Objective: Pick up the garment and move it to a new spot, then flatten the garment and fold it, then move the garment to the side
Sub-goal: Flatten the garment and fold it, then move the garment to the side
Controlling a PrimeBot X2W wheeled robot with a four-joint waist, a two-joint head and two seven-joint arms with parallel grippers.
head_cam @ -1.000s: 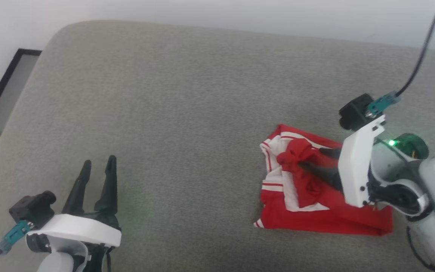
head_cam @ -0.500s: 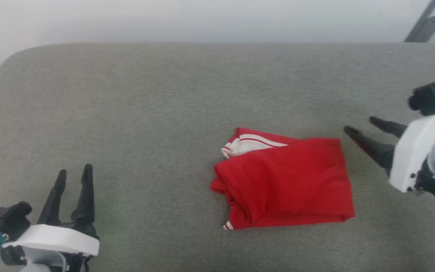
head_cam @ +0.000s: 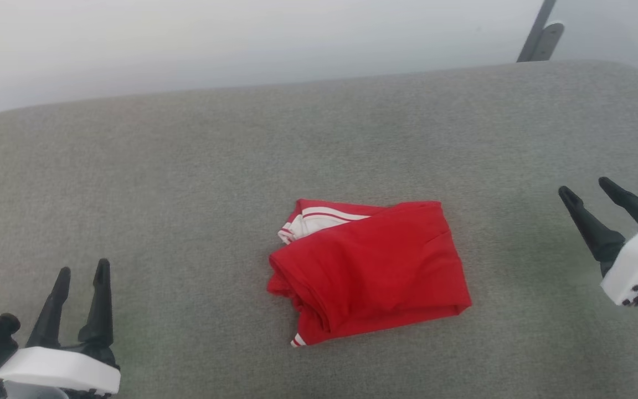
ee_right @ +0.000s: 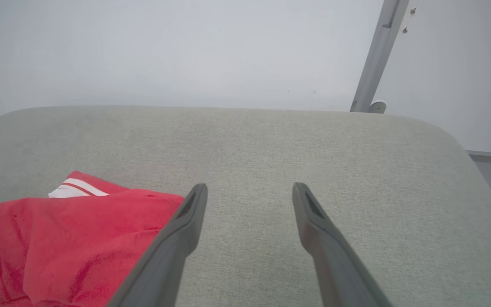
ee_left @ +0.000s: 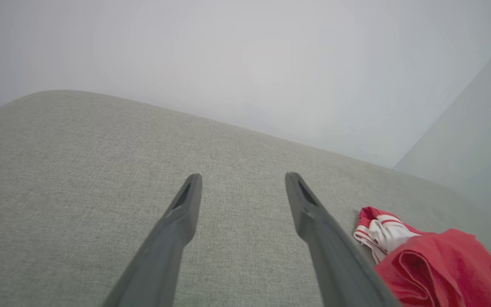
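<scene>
The garment (head_cam: pixel 371 269) lies folded into a red rectangle on the grey cushion, a white sleeve with red stripes poking out at its far left corner; its lettering is hidden. In the left wrist view the garment (ee_left: pixel 437 264) sits at the lower right, and in the right wrist view the garment (ee_right: pixel 70 238) sits at the lower left. My left gripper (head_cam: pixel 82 271) stands open at the lower left, well apart from the cloth. My right gripper (head_cam: pixel 585 187) is open at the right edge, clear of the fold, nothing between its fingers.
The grey fabric cushion (head_cam: pixel 186 183) spans the whole work area, with its rounded far right corner (head_cam: pixel 629 72) near a pale wall. A grey metal post (head_cam: pixel 538 30) stands behind that corner.
My right gripper let go of the garment and pulled back to the right; the garment now lies folded over, red side up. The head camera has swung right, shifting the whole picture.
</scene>
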